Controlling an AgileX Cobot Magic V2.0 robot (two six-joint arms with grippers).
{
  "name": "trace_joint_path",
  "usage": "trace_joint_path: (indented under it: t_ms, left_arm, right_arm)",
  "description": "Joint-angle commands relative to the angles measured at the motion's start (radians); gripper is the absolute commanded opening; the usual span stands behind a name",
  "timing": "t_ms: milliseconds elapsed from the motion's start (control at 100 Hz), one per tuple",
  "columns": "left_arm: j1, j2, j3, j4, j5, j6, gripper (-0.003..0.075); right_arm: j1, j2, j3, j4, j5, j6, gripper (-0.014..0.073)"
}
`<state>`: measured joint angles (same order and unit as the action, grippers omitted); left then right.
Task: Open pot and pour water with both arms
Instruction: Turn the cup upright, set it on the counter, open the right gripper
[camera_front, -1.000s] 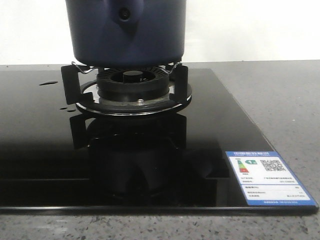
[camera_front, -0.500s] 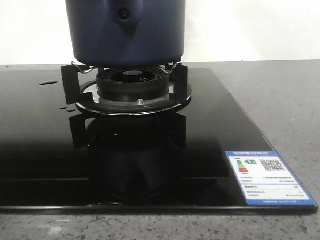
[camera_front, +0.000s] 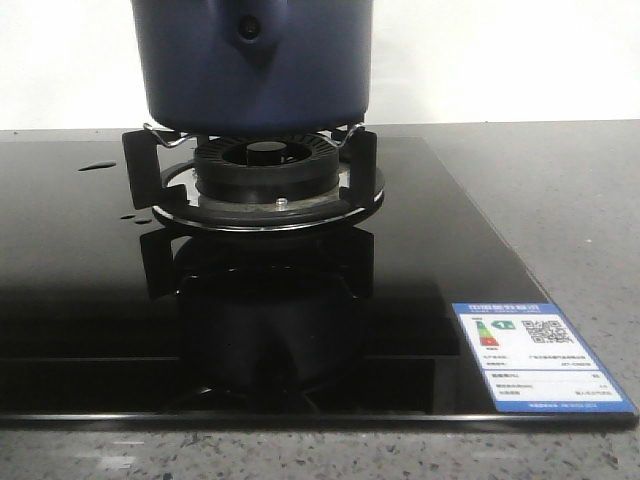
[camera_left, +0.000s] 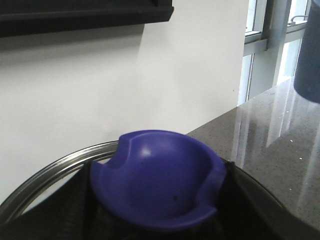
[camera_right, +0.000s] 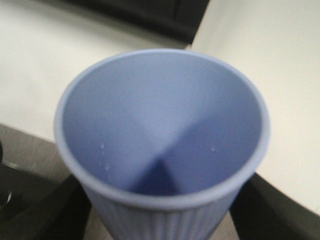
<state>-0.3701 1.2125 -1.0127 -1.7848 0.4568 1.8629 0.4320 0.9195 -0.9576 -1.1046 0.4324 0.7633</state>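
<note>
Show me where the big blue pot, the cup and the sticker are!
pot (camera_front: 250, 65), front view, on its smooth dark side.
cup (camera_right: 160, 125), right wrist view, on its inside wall.
sticker (camera_front: 540, 358), front view, on its white middle part.

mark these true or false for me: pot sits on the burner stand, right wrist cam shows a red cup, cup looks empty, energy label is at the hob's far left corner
1. The pot sits on the burner stand. True.
2. The right wrist view shows a red cup. False: the cup is light blue and ribbed.
3. The cup looks empty. True, only a few droplets inside.
4. The energy label is at the hob's far left corner. False: the label is at the hob's near right corner.
</note>
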Motion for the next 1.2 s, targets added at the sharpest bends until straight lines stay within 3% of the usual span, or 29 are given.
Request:
trace_joint_path:
  t_ms: [0, 270, 620, 1190]
  left_arm:
    - [-0.007, -0.012, -0.047, -0.077, 0.073, -0.011, 0.0306]
    - [-0.007, 0.004, -0.049, -0.077, 0.095, -0.011, 0.0306]
    - [-0.007, 0.004, -0.049, -0.077, 0.165, -0.011, 0.0306]
    - [-0.007, 0.004, -0.049, -0.077, 0.165, -0.011, 0.0306]
  right_arm:
    - [-0.065, -0.056, 0.098, -0.044, -0.155, 0.058, 0.0267]
    - [-0.251, -0.042, 0.327, -0.044, -0.402, 0.181, 0.0267]
    - [-0.436, 0.087, 0.367, -0.017, -0.658, 0.192, 0.0267]
    - [-0.448, 0.260, 0.402, -0.006, -0.682, 0.196, 0.0269]
